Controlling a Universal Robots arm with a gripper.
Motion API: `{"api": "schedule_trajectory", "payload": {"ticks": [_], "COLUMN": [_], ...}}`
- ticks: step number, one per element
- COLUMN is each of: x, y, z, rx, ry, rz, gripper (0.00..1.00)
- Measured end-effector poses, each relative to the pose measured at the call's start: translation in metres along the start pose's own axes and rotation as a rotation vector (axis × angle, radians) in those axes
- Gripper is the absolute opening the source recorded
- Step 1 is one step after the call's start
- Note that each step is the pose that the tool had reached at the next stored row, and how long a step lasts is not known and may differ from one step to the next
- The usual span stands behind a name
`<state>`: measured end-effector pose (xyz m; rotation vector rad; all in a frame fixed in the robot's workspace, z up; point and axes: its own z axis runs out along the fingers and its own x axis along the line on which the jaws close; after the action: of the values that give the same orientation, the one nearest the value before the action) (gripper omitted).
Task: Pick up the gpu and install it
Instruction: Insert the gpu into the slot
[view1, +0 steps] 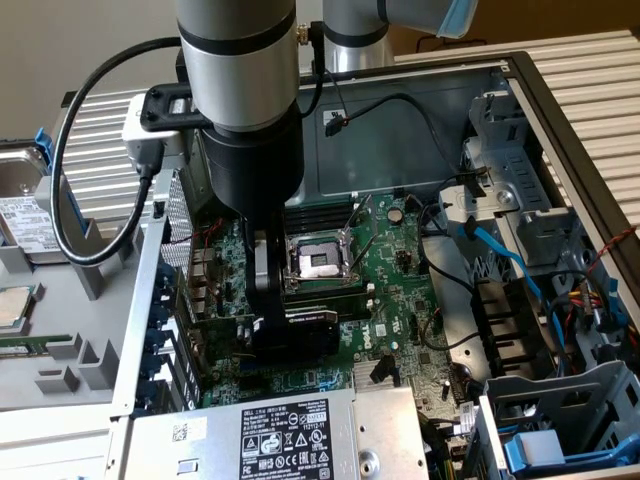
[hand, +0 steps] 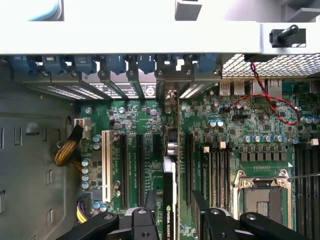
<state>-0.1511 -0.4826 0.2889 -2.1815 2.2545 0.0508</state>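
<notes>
Robot arm reaching down into an open computer case (view1: 520, 85), its jaws (view1: 290, 315) open around the gpu (view1: 300, 325), one finger clear of each flat face of the card. In the exterior view, the gpu stands on edge, low over the green motherboard (view1: 400, 290), just in front of the empty square processor socket (view1: 318, 262). The card's black face with small pale lettering turns toward the camera. A thick black cable (view1: 75, 200) loops from the arm's wrist out to the exterior view's left. A grey power supply (view1: 290, 435) with a black label lies along the near edge of the case. Blue cables (view1: 515, 265) run through the drive bays on the exterior view's right.

In the wrist view, the gpu (hand: 169, 200) appears edge-on as a thin dark strip with a green logo, standing between the open black fingers (hand: 145, 220). It sits in line with one of the long black expansion slots (hand: 140, 170), though whether it touches the slot cannot be told. A white slot (hand: 106, 165) lies further along the board. A row of blue clips (hand: 115, 62) lines the case's rear wall, and a red wire (hand: 272, 102) loops over the board near the socket
</notes>
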Motion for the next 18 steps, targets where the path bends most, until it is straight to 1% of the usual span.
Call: {"api": "schedule_trajectory", "payload": {"ticks": [2, 3, 4, 6, 7, 8, 9, 18], "x": [0.0, 0.0, 0.0, 0.0, 0.0, 0.0, 0.0, 0.0], "y": [0.0, 0.0, 0.0, 0.0, 0.0, 0.0, 0.0, 0.0004], "z": [0.0, 0.0, 0.0, 0.0, 0.0, 0.0, 0.0, -0.0001], "rx": [0.0, 0.0, 0.0001, 0.0001, 0.0, 0.0, 0.0, -0.0001], "ry": [0.0, 0.0, -0.0001, -0.0001, 0.0, -0.0001, -0.0001, 0.0002], "rz": [0.0, 0.0, 0.0, 0.0, 0.0, 0.0, 0.0, 0.0], "gripper": [0.39, 0.32, 0.32, 0.2, 0.2, 0.14, 0.11, 0.11]}}
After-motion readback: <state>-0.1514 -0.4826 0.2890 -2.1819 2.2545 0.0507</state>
